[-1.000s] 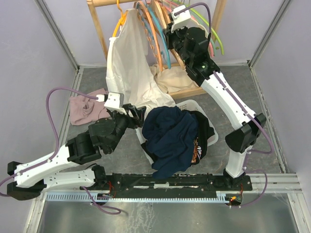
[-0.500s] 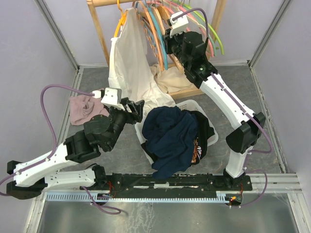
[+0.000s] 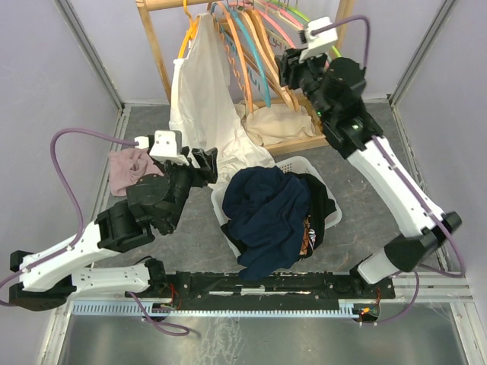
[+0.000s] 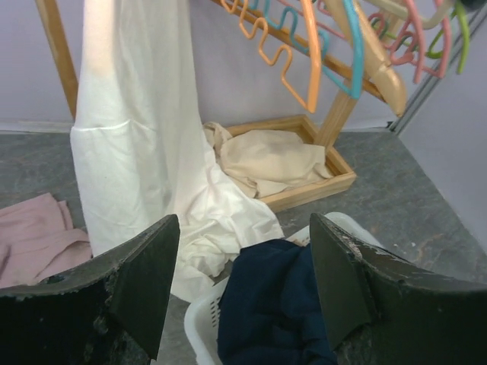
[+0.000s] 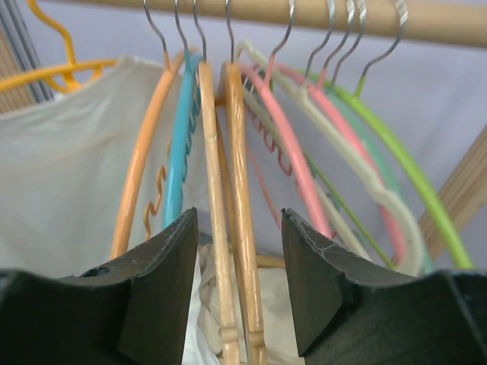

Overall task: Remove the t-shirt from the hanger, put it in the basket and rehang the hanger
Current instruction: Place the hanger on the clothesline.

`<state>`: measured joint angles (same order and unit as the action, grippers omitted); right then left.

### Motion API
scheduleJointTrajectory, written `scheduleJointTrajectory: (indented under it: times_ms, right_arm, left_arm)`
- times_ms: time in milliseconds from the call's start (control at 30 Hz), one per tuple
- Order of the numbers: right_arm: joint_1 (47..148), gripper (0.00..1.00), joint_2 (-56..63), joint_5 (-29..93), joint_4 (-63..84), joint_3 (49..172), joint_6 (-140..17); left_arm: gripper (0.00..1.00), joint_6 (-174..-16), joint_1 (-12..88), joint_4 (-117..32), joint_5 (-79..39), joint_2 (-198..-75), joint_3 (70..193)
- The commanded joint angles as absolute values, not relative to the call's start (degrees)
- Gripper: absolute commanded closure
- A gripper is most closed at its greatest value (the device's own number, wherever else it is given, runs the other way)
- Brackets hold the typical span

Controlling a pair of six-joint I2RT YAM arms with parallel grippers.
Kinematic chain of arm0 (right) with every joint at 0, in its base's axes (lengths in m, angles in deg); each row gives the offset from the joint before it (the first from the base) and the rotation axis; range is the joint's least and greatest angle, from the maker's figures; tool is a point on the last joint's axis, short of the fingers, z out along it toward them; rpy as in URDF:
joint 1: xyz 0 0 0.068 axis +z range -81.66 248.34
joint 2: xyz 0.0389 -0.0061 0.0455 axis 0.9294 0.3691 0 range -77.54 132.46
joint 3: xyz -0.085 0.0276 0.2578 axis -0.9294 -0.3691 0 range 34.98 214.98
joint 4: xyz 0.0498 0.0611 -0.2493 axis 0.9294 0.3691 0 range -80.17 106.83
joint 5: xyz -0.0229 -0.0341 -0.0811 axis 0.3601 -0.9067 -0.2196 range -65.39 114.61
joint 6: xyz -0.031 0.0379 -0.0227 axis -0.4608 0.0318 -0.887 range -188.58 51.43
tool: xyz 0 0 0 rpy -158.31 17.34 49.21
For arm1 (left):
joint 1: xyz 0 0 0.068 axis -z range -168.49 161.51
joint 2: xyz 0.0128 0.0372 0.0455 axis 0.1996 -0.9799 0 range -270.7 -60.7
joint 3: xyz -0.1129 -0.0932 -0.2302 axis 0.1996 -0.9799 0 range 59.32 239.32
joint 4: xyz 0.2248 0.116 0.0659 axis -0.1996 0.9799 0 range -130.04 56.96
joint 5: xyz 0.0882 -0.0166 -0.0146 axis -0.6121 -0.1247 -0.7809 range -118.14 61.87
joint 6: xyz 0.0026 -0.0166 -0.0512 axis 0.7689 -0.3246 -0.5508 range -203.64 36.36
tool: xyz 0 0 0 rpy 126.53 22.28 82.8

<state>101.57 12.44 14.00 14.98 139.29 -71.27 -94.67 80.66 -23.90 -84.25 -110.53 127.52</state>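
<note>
The white cotton t-shirt hangs on the thin yellow hanger at the left end of the round wooden rail. It drapes long, and its hem trails down to the grey floor just beside the white plastic laundry basket. Neither of your grippers has hold of it.

Your left gripper has its black fingers spread wide with nothing between them. It is held well up, in front of the t-shirt but apart from it, and points towards the rack. Through the gap you see the shirt's hem, the rim of the basket and the dark navy garment heaped in it. Further out, a crumpled cream cloth lies in the shallow wooden base tray of the rack. A dusty pink garment lies on the floor to the left.

Your right gripper is up at the rail with its fingers partly spread and gripping nothing. The two pale wooden hangers run down through the gap, and you cannot tell from here whether they touch a finger. To their left hang a bright blue hanger and an orange hanger with a wavy bar. Beyond those is the t-shirt on its yellow hanger. To the right fan out a pink hanger, a cream one and a lime green one
</note>
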Motion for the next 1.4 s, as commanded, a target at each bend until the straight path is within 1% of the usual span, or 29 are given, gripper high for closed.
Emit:
scheduleJointTrajectory:
  times_ms: [0,233,367,667,833,967,1100,1200,1367]
  right_arm:
    - [101.48,0.44,5.08,14.6,15.68,139.78,-69.63]
    - [103.05,0.42,3.15,18.06,20.21,142.58,-68.04]
    - [104.48,0.41,1.75,18.18,19.73,141.28,-68.05]
    - [105.67,0.41,-0.21,19.2,19.55,138.79,-68.22]
    - [105.63,0.4,-1.35,20.05,19.23,137.28,-68.09]
    - [105.74,0.36,-2.75,20.65,19.66,136.37,-67.9]
    - [105.62,0.29,-5.22,20.59,19.63,134.48,-67.87]
    - [105.75,0.28,-6.33,20.23,20.41,133.88,-68.09]
    - [105.71,0.28,-8.49,19.87,21.26,132.59,-68.4]
  left_arm:
    - [0.23,-95.7,80.79,-20.77,-90.34,-111.05,129.23]
    - [0.21,-98.35,80.74,-19.61,-94.91,-108.19,126.55]
    - [0.21,-95.77,80.72,-23.81,-97.5,-105.1,124.75]
    - [0.2,-84.68,80.66,-35.42,-102.9,-104.36,123.67]
    - [0.17,-72.97,80.43,-46.39,-100.05,-104.91,122.86]
    - [0.13,-68.2,79.55,-49.59,-98.63,-106.7,125.01]
    - [0.09,-70.34,77.65,-46.18,-95.31,-110.39,127.96]
    - [0.08,-74.93,74.08,-40.8,-91.38,-113.66,130.83]
    - [0.06,-79.21,63.94,-34.58,-85.78,-117.86,135.71]
